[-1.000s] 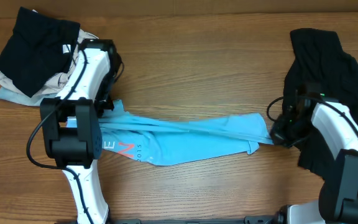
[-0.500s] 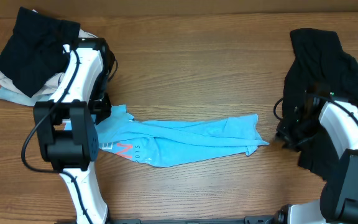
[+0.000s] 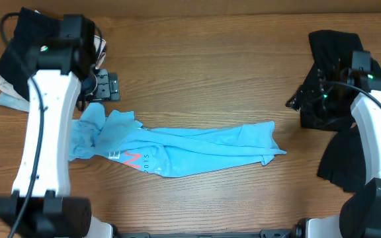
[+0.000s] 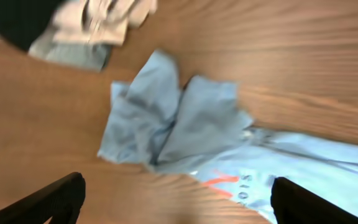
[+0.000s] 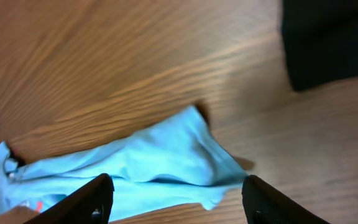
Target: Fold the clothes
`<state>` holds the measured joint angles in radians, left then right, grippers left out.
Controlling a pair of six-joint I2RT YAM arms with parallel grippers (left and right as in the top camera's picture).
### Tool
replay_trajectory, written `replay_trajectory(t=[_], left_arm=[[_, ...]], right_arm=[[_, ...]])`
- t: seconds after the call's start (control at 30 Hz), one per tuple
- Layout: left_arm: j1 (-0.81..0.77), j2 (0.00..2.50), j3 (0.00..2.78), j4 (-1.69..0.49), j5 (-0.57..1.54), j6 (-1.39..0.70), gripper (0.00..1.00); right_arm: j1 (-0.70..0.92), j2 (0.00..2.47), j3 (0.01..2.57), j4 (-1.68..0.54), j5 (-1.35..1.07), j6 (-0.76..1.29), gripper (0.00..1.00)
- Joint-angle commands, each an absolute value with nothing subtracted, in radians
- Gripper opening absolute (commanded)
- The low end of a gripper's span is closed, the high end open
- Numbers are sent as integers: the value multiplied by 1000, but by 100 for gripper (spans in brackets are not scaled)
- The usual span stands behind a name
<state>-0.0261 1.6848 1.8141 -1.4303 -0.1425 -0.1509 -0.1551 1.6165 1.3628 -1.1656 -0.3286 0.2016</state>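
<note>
A light blue shirt lies stretched in a long band across the middle of the table, its left end crumpled in loose folds. My left gripper hovers above and behind that crumpled end, open and empty. In the left wrist view the shirt lies ahead of my gripper, with bare wood between the fingers. My right gripper hangs off the shirt's right end, also open and empty. In the right wrist view the shirt's right tip sits below my gripper, apart from both fingers.
A pile of black and beige clothes lies at the back left, also in the left wrist view. A black garment is heaped at the right under my right arm; its edge shows in the right wrist view.
Both grippers have opened and let go of the shirt's ends, then lifted away. The shirt's left end has dropped into crumpled folds and the right end has slackened.
</note>
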Motion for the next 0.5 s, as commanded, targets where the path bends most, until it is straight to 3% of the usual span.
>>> replay_trajectory(t=[0.0,0.2,0.47], left_arm=[[-27,1647,1830,-1410,-54,-54,98],[-27,1654,1828,-1412,-54,-51,98],[-27,1660,1828,-1396,-54,-36,100]], right_arm=[[-123,1592,1420,-1152,-351,178,71],[-118,1592,1449,-1134,-350,178,79],[-118,1592,1448,-1138,-323,178,81]])
